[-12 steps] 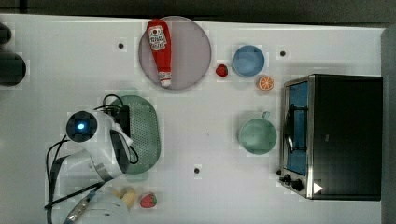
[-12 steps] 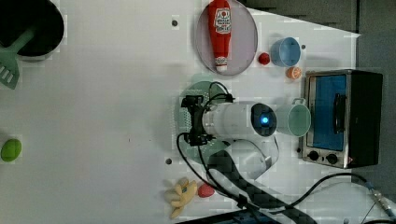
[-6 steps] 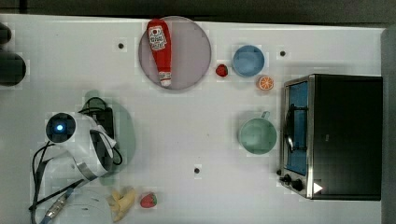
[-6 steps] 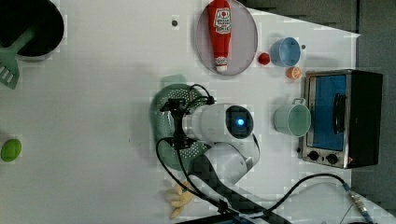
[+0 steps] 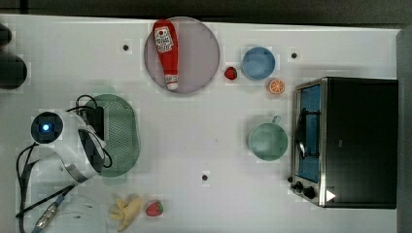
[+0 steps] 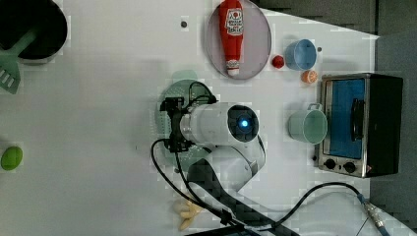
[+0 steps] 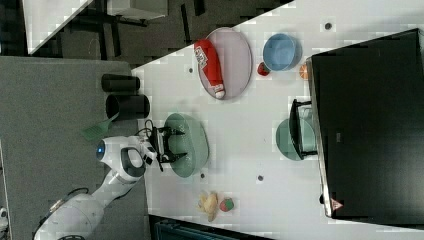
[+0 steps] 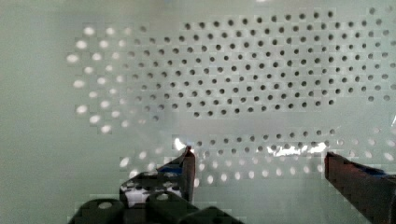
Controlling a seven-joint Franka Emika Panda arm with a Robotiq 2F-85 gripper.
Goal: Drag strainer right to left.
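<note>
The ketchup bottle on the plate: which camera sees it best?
The top view: the ketchup bottle lies fully exposed on the round plate, label readable. The left view shows it equally unobstructed; the right view shows it smaller and angled.

White table [image 5: 194,141]; grey floor [image 7: 50,95] beside it

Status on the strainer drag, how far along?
Mostly done, judging by position: the pale mint-green oval plastic strainer lies near the top view's left end of the white table, far from the round mint-green cup. In hand: the gripper is open inside the perforated basin, fingers low against it. Left: perhaps a final nudge, then lift out.
</note>
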